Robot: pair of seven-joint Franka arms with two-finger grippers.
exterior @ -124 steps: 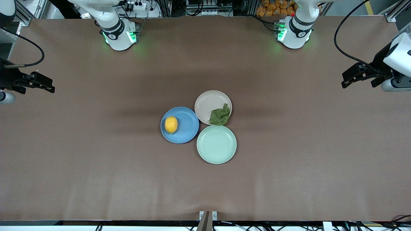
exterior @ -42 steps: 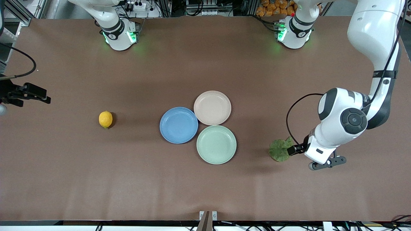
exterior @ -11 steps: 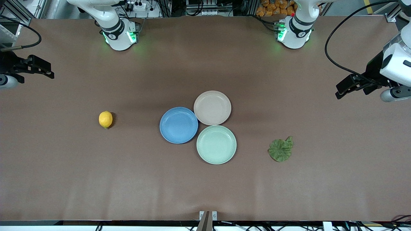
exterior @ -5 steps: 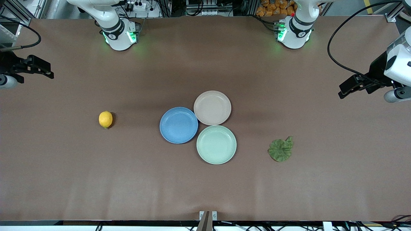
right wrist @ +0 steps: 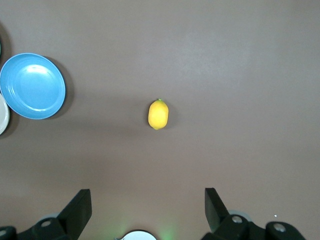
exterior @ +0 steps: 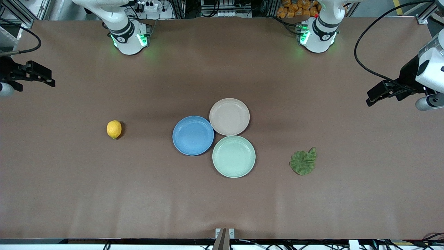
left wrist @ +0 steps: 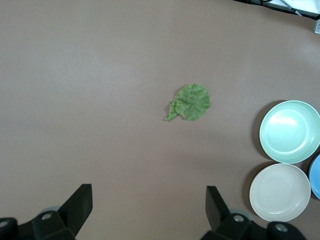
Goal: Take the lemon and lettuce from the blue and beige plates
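The lemon [exterior: 114, 129] lies on the bare brown table [exterior: 222, 201], toward the right arm's end and well apart from the plates. Its long axis runs from the robots' side of the table toward the front camera, only a little tilted. In the right wrist view the lemon [right wrist: 158, 114] shows a small pointed tip with a green spot at one end.

The lettuce [exterior: 303, 162] lies flat on the table toward the left arm's end, also well apart from the plates and a little nearer to the front camera than the lemon. It is roughly round, with one small lobe that sticks out on the side toward the robots' bases; this lobe is also seen in the left wrist view [left wrist: 190, 102].

The blue plate [exterior: 193, 135], the beige plate [exterior: 229, 116] and the mint-green plate [exterior: 233, 156] sit close together at the middle of the table, and nothing lies on them.

The right gripper [exterior: 41, 74] hangs in the air over the right arm's end of the table, with fingers spread wide and holding nothing. The left gripper [exterior: 378, 93] hangs over the left arm's end of the table, also spread wide and holding nothing.
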